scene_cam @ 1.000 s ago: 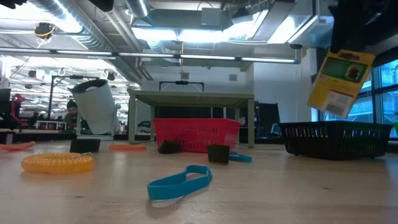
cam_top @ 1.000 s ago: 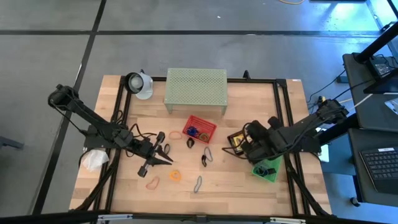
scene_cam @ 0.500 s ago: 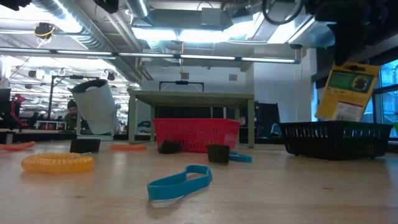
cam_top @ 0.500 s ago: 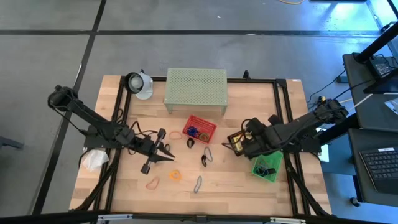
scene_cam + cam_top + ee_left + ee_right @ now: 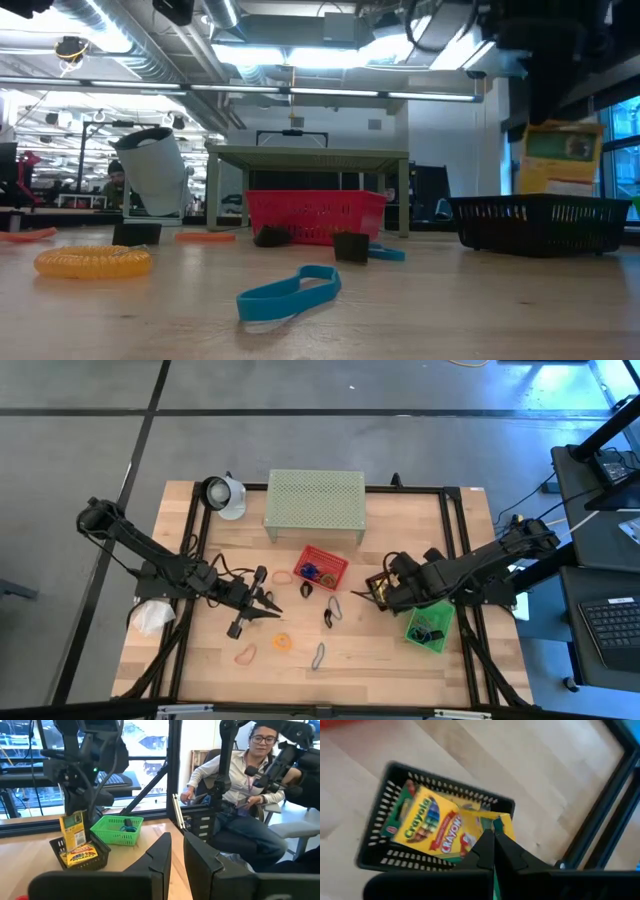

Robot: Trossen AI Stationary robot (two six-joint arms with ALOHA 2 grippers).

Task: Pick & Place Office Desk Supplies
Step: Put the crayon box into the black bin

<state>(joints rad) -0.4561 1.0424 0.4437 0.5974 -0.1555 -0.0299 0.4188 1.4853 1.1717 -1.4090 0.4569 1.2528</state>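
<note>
My right gripper [image 5: 386, 593] is shut on a yellow-and-green crayon box [image 5: 560, 160], which hangs over the black basket [image 5: 540, 222] at the table's right. The same box [image 5: 74, 827] shows upright above that basket [image 5: 97, 861]. Another crayon box [image 5: 427, 827] lies flat inside. My left gripper [image 5: 268, 606] hovers level over the table's left half; its fingers are a narrow gap apart with nothing between them. Loose loops and clips lie on the wood: a blue loop [image 5: 290, 293], an orange coil [image 5: 282, 642] and a grey clip [image 5: 318, 655]. My right gripper pinches the crayon box's upper end [image 5: 496, 823] between its two fingers, coming slanting down from above. The box hangs upright below the fingers. Its lower end [image 5: 76, 844] dips behind the black basket's rim; whether it touches the box lying inside, I cannot tell.
A red basket [image 5: 320, 567] with small items sits mid-table. A green basket [image 5: 430, 625] stands near the right edge. A pale green perforated shelf [image 5: 315, 503] and a white cup [image 5: 225, 495] stand at the back, a white wad [image 5: 150, 617] at the left. A person [image 5: 245, 780] sits beyond the table.
My right gripper has come down toward the black basket, shifting slightly toward the table's left, still shut on the crayon box. The box has swung from tilted to upright, and its lower end now sits behind the basket's rim.
</note>
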